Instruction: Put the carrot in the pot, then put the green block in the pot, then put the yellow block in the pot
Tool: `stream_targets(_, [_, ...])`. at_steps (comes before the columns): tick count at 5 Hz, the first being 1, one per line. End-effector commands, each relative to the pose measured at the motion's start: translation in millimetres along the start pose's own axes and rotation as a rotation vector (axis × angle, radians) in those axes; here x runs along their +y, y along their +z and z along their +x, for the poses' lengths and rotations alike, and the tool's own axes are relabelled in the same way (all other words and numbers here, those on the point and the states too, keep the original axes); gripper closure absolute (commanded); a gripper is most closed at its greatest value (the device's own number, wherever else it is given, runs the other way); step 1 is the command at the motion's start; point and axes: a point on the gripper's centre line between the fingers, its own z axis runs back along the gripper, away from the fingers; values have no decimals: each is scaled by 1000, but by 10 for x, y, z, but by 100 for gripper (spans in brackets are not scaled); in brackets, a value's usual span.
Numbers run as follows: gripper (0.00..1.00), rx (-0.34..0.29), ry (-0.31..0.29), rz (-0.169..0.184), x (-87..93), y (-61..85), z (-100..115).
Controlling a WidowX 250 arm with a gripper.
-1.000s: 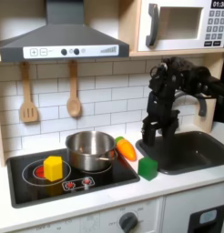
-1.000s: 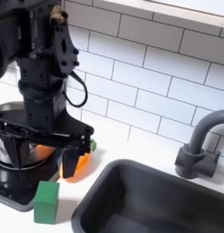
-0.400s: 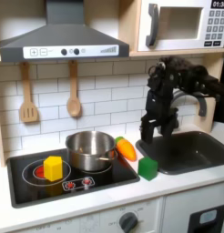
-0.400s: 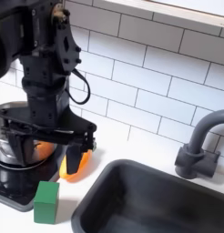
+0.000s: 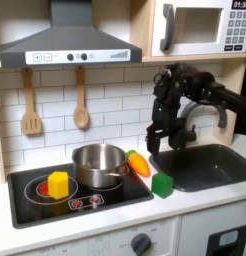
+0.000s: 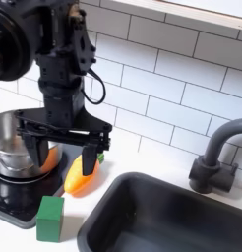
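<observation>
Pot [image 5: 98, 165]: steel, round, low-walled; stands on the stove [image 5: 35, 202] at the back right burner, nothing visible inside it. In the second exterior view it sits at the left edge [image 6: 7, 148], partly behind the arm.

Gripper [image 6: 64, 160]: black, hangs above the counter on the first exterior view's right of the pot [image 5: 153, 145]. Jaws spread wide, holding nothing; one finger [image 6: 91, 163] is in front of the carrot's top, the other down by the pot wall.

Carrot [image 6: 80, 174]: orange, green tip; lies tilted just beside the pot, on the stove's right edge, thick end toward the wall. In the first exterior view it leans close against the pot's right side [image 5: 139, 162].

Green block [image 5: 162, 184]: on the white counter, just off the stove's front right corner, near the carrot but apart.

Yellow block [image 5: 58, 184]: on the front left burner, well apart from the gripper.

Step in hand, judged: reaching for the carrot; nothing is in the pot yet. Advice: centre the open jaws across the carrot's thick middle, not along its taper; descend clear of the pot rim; close firmly, as the smooth cone may slip; lift above the rim before moving over.
</observation>
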Motion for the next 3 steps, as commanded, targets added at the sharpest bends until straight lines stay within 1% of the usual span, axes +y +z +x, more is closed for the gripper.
stream_targets(1, [0,31,-42,19,-63,-205,166])
stream_targets(2, [0,35,-22,24,-16,-248,296])
stream_targets(3, [0,44,-22,19,-35,-301,375])
